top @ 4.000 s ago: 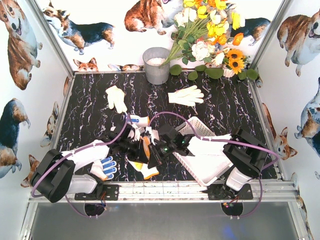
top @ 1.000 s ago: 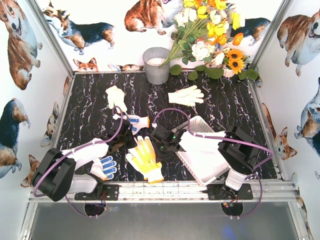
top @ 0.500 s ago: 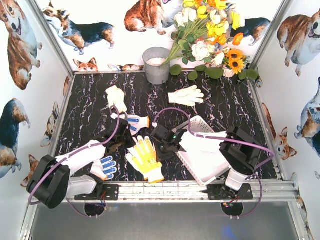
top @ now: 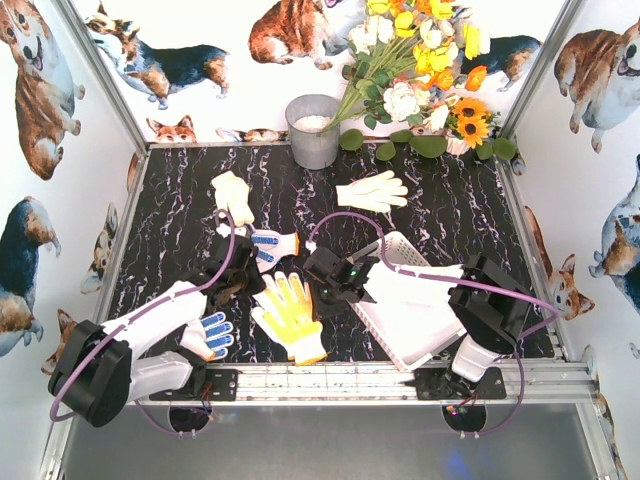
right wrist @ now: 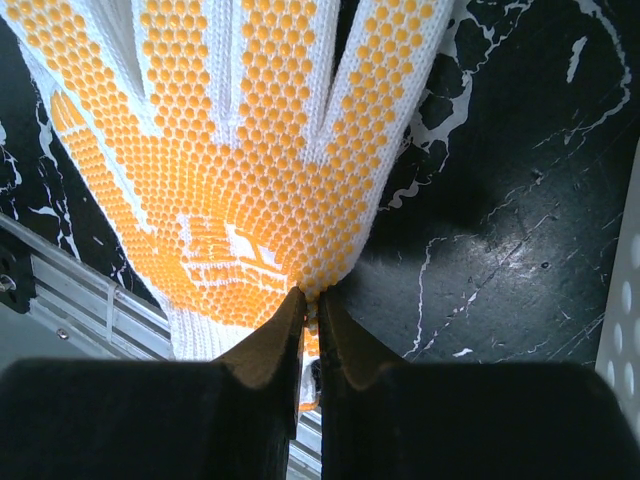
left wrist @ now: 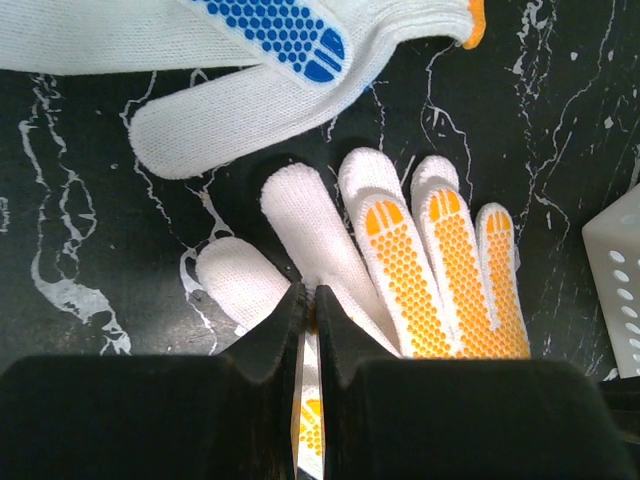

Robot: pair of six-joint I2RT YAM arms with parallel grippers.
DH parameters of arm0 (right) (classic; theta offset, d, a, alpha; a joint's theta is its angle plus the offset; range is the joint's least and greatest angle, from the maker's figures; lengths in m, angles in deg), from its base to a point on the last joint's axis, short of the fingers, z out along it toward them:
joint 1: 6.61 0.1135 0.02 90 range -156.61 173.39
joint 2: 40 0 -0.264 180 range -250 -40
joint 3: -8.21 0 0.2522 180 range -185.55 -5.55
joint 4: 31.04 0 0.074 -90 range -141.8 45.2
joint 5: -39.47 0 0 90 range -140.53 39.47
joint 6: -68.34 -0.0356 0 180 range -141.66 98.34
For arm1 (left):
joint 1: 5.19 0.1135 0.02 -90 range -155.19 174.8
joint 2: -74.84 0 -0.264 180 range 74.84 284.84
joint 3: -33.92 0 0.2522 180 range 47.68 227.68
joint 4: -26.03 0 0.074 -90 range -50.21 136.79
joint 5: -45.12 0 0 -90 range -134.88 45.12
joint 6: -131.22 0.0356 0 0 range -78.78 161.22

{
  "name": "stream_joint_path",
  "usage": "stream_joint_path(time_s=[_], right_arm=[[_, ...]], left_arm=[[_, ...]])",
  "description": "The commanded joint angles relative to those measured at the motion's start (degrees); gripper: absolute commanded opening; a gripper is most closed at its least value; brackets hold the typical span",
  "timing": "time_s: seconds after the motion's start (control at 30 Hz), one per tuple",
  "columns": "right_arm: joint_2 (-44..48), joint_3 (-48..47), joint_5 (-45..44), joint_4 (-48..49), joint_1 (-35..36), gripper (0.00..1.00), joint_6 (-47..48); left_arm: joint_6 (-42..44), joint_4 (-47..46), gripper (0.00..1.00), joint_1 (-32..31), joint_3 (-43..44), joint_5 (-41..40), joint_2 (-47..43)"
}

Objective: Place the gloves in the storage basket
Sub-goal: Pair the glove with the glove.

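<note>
The yellow-palmed glove (top: 288, 316) lies palm up near the table's front, stretched between both grippers. My left gripper (top: 255, 293) is shut on its white thumb-side edge (left wrist: 330, 250). My right gripper (top: 320, 297) is shut on its other palm edge (right wrist: 240, 170). The white storage basket (top: 415, 318) stands tilted just right of the right gripper, and its corner shows in the left wrist view (left wrist: 622, 280). A blue-dotted glove (top: 268, 243) (left wrist: 250, 40) lies just behind the left gripper. Another blue-dotted glove (top: 210, 335) lies at front left. Two white gloves (top: 232, 195) (top: 372, 190) lie further back.
A grey metal bucket (top: 313, 130) stands at the back centre, with a bunch of flowers (top: 425, 70) to its right. The metal front rail (top: 330, 378) runs just below the yellow glove and shows in the right wrist view (right wrist: 70, 300). Printed walls close in three sides.
Four seconds ago the yellow glove was bunched between the grippers near the basket. Now it lies spread flat, palm up. Over the last second both grippers and the glove shifted only slightly.
</note>
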Motion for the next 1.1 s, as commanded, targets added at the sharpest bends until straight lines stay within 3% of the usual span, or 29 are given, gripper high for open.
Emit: stream_joint_path(time_s=[0.0,1.07], right_arm=[[1.7,-2.7,-0.4,0.9,0.3,0.00,-0.1],[-3.1,-7.5,0.7,2.7,0.3,0.00,0.1]], left_arm=[[2.4,2.3,0.00,0.9,2.3,-3.2,-1.3],[5.4,-0.5,0.00,6.6,0.9,-2.4,-0.1]])
